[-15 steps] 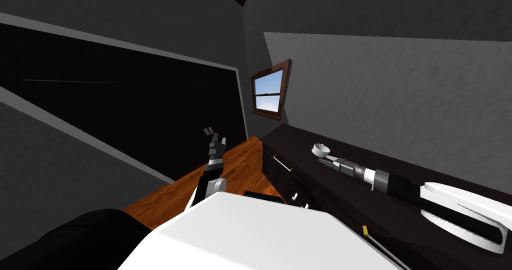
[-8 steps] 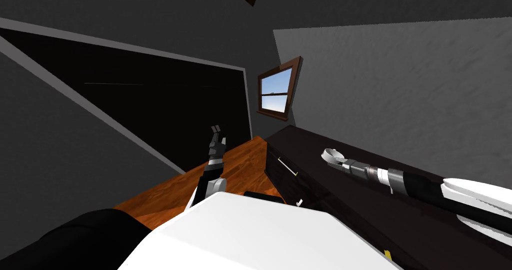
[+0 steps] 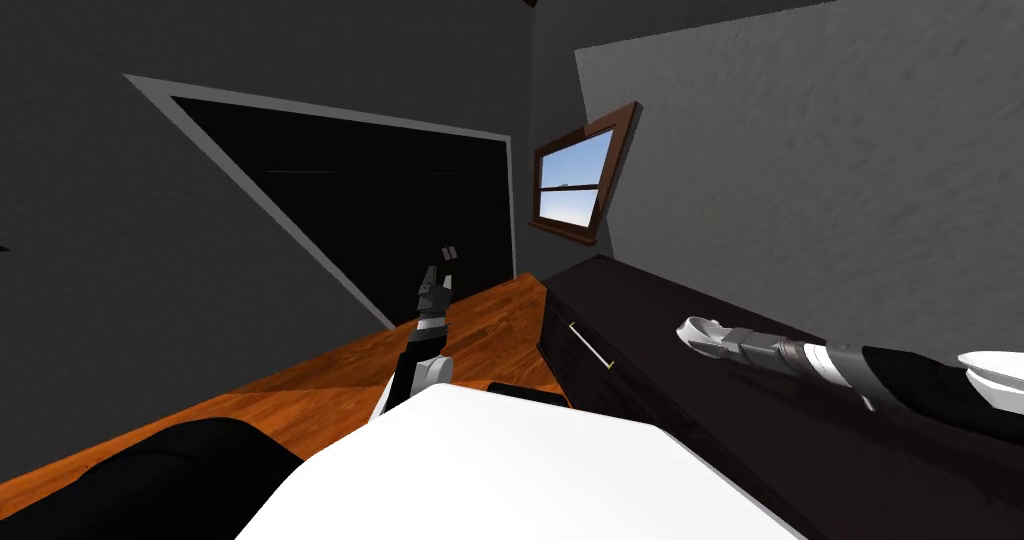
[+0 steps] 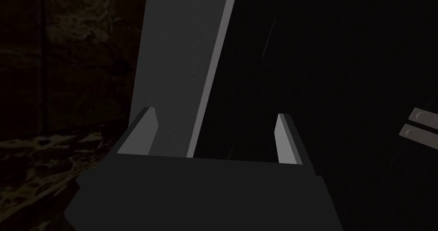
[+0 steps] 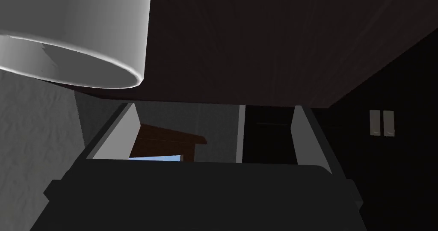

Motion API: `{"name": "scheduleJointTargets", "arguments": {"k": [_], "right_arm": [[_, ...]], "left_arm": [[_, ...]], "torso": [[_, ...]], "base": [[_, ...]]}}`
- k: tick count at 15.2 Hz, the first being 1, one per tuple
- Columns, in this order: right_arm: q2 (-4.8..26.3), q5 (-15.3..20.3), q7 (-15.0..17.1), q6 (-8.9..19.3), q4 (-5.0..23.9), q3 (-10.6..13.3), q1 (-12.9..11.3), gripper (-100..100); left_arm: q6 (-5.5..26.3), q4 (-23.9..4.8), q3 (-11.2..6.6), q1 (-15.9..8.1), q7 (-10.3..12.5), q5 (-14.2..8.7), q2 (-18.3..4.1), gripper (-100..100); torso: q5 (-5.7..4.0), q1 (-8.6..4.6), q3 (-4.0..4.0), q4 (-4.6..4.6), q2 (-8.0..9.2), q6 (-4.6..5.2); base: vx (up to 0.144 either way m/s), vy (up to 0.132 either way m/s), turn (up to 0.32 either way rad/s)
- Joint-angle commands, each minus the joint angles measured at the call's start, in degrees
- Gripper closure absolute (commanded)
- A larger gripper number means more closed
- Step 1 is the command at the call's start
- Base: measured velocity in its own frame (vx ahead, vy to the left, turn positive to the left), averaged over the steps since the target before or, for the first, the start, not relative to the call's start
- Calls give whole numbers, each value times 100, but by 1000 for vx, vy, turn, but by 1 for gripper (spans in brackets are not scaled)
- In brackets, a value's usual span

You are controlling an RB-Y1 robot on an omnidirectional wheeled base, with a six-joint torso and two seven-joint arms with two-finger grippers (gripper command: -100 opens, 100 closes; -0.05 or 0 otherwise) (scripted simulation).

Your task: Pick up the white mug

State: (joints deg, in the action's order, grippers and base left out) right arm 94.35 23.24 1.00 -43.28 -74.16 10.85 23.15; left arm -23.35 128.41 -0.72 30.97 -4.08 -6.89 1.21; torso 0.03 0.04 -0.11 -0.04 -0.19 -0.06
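Currently my right gripper hangs spread wide above the dark counter, the white mug just beside it, ungrasped; my left gripper is also spread.

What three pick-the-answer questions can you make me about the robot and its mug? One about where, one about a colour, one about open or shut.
1. Where is the white mug?
A on a chair
B on the dark cabinet top
C on a bed

2. What colour is the window frame?
A green
B white
C brown

3. How are the right gripper's fingers?
A open, with the mug off to one side
B shut on the mug
C shut on nothing

Answers:
1 B, the head view shows the mug on the cabinet's dark top.
2 C, the frame is dark brown around blue sky.
3 A, the right wrist view shows both fingers wide apart and nothing between them.
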Motion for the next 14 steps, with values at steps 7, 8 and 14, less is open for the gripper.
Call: {"name": "scheduleJointTargets", "arguments": {"k": [7,8,14], "right_arm": [[618,347,117,-242,493,562,185,-100],[736,420,145,-294,578,698,255,-100],[1069,676,244,-475,834,1219,545,-100]], "left_arm": [[0,0,-1,1,0,0,0,0],[0,0,0,1,0,0,0,0],[0,0,0,1,0,0,0,0]], "torso": [[-3,-3,3,1,4,11],[-2,-1,4,2,7,6],[-3,-1,-2,-1,-3,6]], "base": [[29,-1,160],[31,6,281],[41,-2,206]]}}
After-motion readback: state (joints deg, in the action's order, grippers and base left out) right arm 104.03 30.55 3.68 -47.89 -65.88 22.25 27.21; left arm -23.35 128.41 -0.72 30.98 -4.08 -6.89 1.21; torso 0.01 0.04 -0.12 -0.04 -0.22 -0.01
